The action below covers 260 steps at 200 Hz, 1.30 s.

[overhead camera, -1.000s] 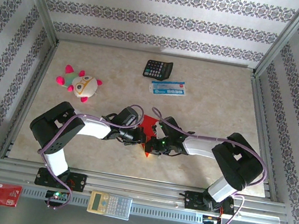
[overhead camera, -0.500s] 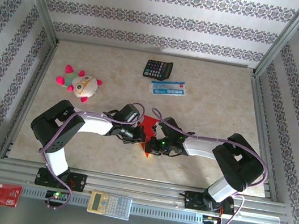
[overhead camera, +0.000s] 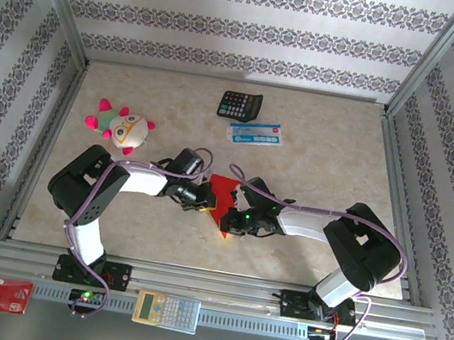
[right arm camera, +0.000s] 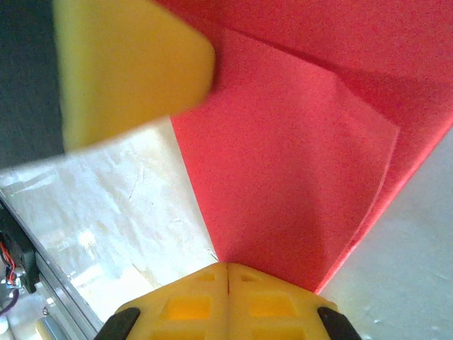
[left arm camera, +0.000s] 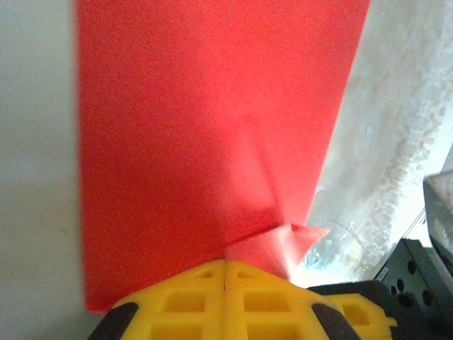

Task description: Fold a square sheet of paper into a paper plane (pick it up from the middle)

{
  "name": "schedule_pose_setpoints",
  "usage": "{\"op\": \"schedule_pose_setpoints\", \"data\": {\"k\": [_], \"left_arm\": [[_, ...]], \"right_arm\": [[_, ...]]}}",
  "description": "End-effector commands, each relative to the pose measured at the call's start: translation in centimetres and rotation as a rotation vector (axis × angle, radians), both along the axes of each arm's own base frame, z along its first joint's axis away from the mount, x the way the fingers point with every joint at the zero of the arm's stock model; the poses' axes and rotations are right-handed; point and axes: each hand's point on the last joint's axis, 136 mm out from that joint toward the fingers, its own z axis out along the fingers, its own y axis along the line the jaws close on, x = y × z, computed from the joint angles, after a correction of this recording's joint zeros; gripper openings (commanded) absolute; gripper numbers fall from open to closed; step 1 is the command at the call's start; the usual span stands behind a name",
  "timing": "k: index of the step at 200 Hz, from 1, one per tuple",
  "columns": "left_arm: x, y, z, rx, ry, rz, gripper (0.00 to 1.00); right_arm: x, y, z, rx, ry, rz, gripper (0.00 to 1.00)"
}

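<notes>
The part-folded paper (overhead camera: 224,191), lying on the table (overhead camera: 321,181), is pinched from opposite sides by the closed left gripper (left arm camera: 225,263) and right gripper (right arm camera: 227,266), presumably to be steadied for creasing.

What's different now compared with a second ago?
The left gripper drew to the left and a little away from the bases, uncovering more of the paper. The right gripper stayed put. Both are still shut on the paper. The toy has not moved.
</notes>
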Motion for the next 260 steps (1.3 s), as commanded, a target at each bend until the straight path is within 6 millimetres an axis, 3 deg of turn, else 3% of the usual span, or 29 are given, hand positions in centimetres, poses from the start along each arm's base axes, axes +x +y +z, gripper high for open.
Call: {"op": "schedule_pose_setpoints", "data": {"k": [1, 46, 65, 93, 118, 148, 167, 202, 260], "left_arm": [[2.1, 3.1, -1.9, 0.11, -0.012, 0.074, 0.08], [3.9, 5.3, -2.0, 0.111, -0.032, 0.112, 0.11], [4.4, 5.4, -0.3, 0.081, -0.068, 0.121, 0.12], [3.3, 4.1, 3.1, -0.003, -0.122, 0.125, 0.15], [1.1, 1.9, 4.1, -0.039, -0.142, 0.085, 0.18], [-0.9, -1.4, 3.2, -0.068, -0.115, 0.016, 0.21], [-1.3, -2.4, 2.1, -0.069, -0.09, -0.003, 0.21], [-1.0, -1.2, -0.2, -0.008, -0.061, 0.006, 0.2], [0.8, 2.1, -1.4, 0.052, -0.044, 0.054, 0.2]], "right_arm": [[-5.6, -7.7, -5.7, -0.364, 0.194, -0.013, 0.0], [-5.9, -8.0, -5.5, -0.368, 0.191, -0.011, 0.0], [-5.7, -7.9, -5.4, -0.364, 0.186, -0.011, 0.0], [-5.6, -7.9, -5.4, -0.367, 0.181, -0.013, 0.0], [-5.6, -7.9, -5.4, -0.369, 0.178, -0.013, 0.0], [-5.5, -8.0, -5.3, -0.371, 0.176, -0.014, 0.0], [-5.6, -8.1, -5.4, -0.375, 0.176, -0.014, 0.0], [-5.7, -8.4, -5.4, -0.387, 0.179, -0.015, 0.0], [-6.1, -8.9, -5.6, -0.405, 0.185, -0.005, 0.0]]}}
